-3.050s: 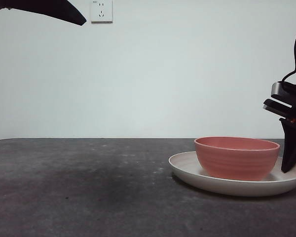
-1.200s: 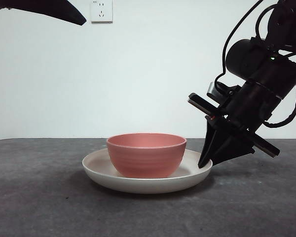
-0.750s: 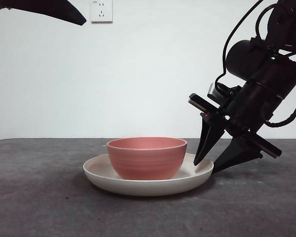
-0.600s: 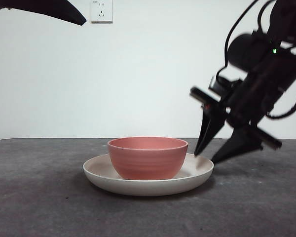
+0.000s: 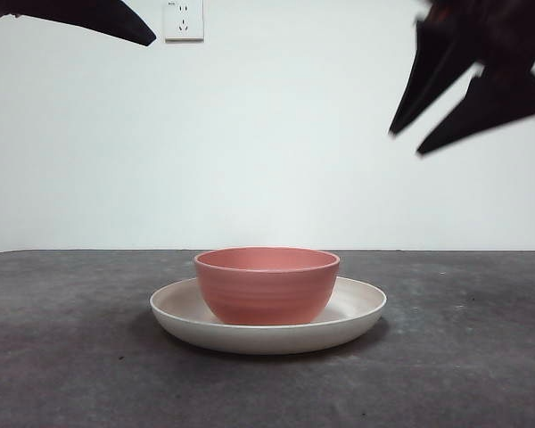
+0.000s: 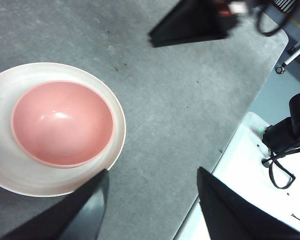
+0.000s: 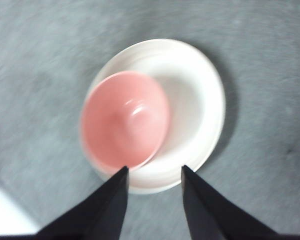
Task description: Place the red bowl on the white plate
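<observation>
Front view: the right gripper [image 5: 408, 143] hangs empty, jaws partly open, high above the white plate [image 5: 357, 314]. The red bowl [image 5: 267, 284] sits on that plate. The left gripper [image 6: 152, 190], also open, waits aside.

Right pincer [image 5: 408, 134] blurred, cut off at top.

The red bowl [image 5: 267, 285] is salmon-pink with faint horizontal ridges, and the white plate [image 5: 357, 312] is plain cream-white. The bench [image 5: 71, 339] is mottled dark grey, the wall [image 5: 267, 134] pale white, the jaws black.
</observation>
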Controlling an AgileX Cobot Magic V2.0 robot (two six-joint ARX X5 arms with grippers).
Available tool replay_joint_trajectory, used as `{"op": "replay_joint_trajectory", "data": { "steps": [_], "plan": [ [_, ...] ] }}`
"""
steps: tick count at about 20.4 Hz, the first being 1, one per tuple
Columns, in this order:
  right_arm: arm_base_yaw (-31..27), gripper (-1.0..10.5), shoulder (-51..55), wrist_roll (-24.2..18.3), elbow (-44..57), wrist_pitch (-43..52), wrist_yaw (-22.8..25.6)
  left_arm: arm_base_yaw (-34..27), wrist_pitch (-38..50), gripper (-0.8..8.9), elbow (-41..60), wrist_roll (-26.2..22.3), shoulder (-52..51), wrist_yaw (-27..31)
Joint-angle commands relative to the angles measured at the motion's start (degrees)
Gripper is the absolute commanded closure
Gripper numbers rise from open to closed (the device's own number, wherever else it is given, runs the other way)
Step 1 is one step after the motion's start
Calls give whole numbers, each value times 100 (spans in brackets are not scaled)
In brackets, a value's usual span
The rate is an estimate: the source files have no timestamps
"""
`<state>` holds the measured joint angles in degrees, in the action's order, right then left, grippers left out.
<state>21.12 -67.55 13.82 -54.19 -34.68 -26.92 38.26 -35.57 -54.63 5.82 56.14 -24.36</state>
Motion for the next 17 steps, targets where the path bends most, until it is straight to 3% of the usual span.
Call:
{"op": "replay_joint_trajectory", "data": {
  "steps": [1, 5, 17],
  "plan": [
    [111, 778, 356, -472, -105, -330, -258, 28, 44, 532, -37, -57, 35, -31],
    [291, 778, 883, -715, -105, -911, -675, 26, 39, 533, -37, -57, 35, -33],
    [651, 778, 1416, -940, -105, -1512, -605, 26, 31, 533, -37, -42, 35, -33]
  ]
}}
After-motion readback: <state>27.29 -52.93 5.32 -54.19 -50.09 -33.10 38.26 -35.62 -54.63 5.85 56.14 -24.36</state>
